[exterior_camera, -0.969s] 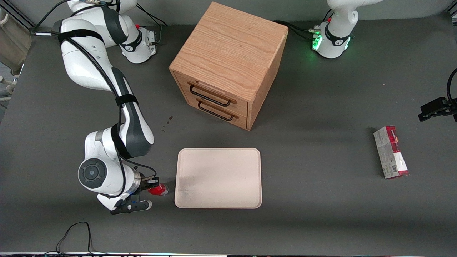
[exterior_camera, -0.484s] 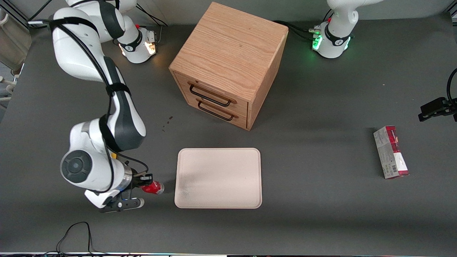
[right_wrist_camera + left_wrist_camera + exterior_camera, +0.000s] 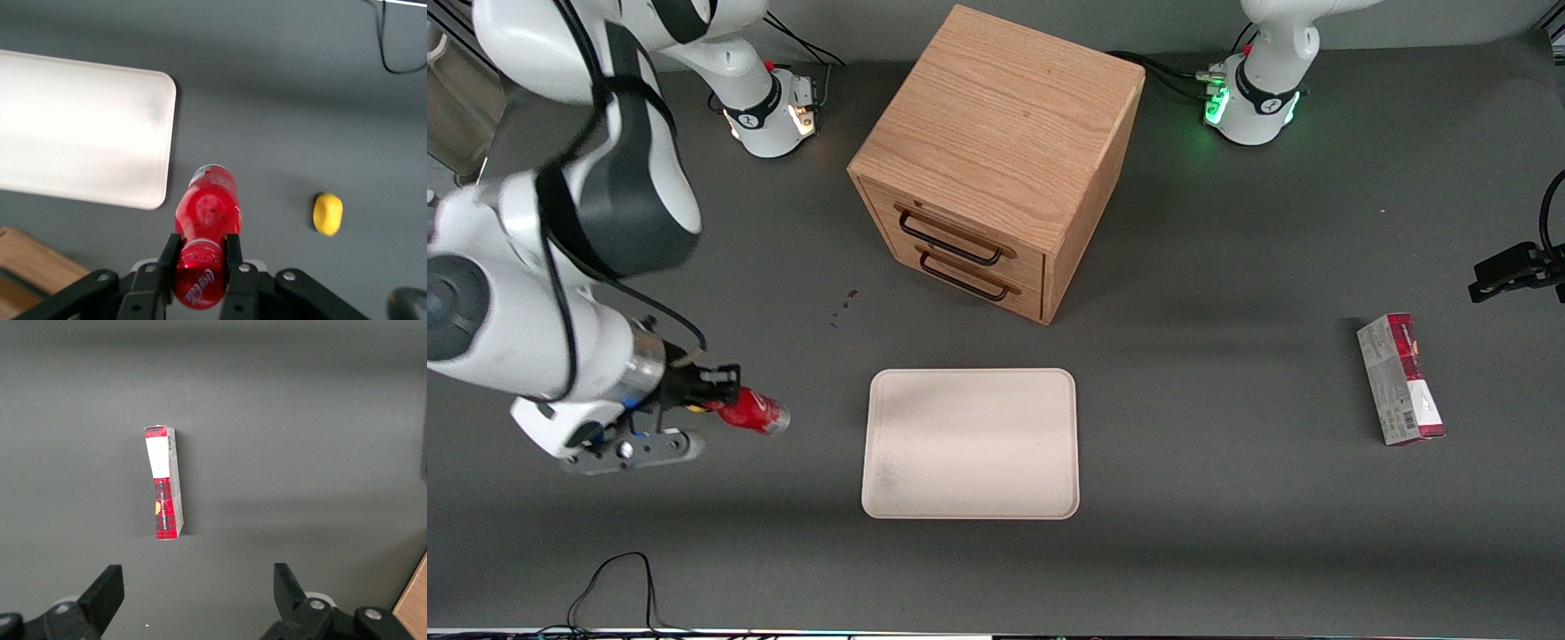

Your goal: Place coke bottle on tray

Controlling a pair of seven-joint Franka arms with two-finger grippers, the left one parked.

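The coke bottle [image 3: 753,415] is gripped near its cap between the jaws of the gripper [image 3: 716,397] and held above the desk [image 3: 1227,533], beside the tray [image 3: 971,443]. The grasp is judged done; carrying over the bare tray and release remain.

Bare table between the hand [image 3: 725,402] and tray [image 3: 971,443] — cabinet [image 3: 996,160] stands farther back
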